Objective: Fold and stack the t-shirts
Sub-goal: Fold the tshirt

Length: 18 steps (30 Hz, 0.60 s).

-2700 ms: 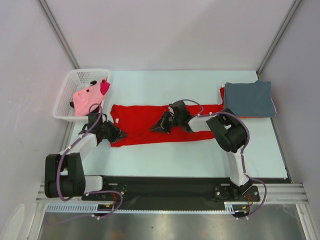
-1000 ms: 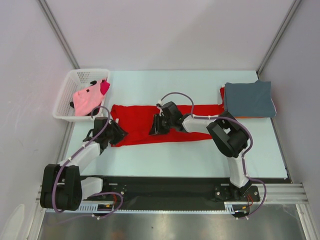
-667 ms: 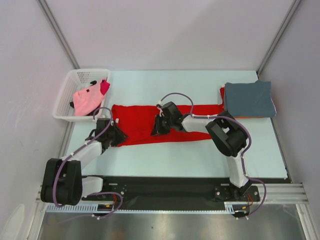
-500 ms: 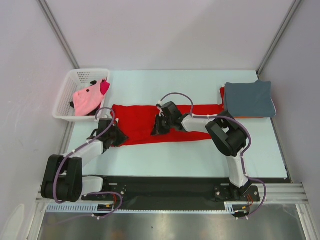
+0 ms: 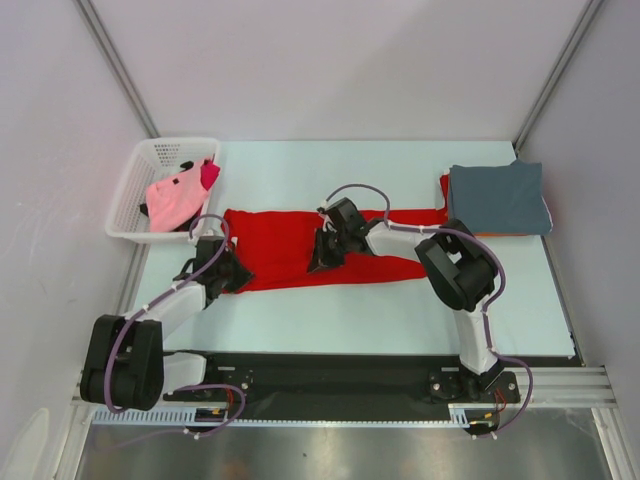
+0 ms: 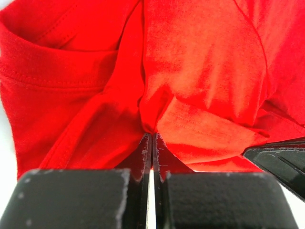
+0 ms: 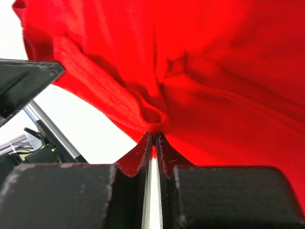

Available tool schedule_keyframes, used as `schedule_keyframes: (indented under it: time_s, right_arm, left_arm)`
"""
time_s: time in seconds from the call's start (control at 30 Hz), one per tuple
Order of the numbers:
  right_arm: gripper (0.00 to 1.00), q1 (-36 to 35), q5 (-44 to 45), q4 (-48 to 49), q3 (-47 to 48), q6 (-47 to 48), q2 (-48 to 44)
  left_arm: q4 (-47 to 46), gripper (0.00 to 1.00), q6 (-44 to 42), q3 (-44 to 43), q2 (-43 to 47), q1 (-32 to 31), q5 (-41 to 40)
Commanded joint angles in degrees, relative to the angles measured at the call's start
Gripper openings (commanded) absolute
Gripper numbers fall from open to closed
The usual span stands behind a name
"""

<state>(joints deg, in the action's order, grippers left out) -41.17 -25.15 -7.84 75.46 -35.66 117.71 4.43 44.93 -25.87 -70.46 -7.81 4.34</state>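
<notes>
Grey-blue shirt (image 5: 497, 197) folded far right; red shirt (image 5: 280, 243) mid-fold, left pincer (image 6: 151, 141) & right pincer (image 7: 153, 138) each pinching it; pink ones (image 5: 173, 196) in basket (image 5: 150, 155) not yet done.

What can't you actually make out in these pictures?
- Top view: what lies under the grey shirt. It covers the pile, and only thin red and orange edges show.
- Top view: what is under the pink shirt in the basket. The bunched cloth hides it, and a dark bit beside it is too small to name.
- Both wrist views: the outline of the red shirt, which runs past the picture edges.
</notes>
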Motion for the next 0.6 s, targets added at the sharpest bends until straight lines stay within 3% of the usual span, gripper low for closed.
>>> schedule_keyframes:
  time_s: [0.0,0.1,0.2,0.57]
  right_arm:
    - [0.1,0.4,-1.3,-4.4,1.5,1.5,-0.5]
    - [0.12,0.6,-1.7,-5.2,1.4,1.6,-0.1]
    - [0.3,0.6,-1.8,-6.5,1.6,2.0,0.1]
    - [0.36,-0.4,-1.2,-6.2,1.4,3.4,-6.2]
  left_arm:
    - [0.9,0.0,-0.5,-0.3,1.3,-0.4,-1.9]
    - [1.4,0.0,-0.5,-0.1,1.7,-0.4,-2.1]
    - [1.4,0.0,-0.7,0.4,2.1,-0.4,-2.3]
    - [1.3,0.05,-2.0,0.6,4.5,-0.4,-2.3]
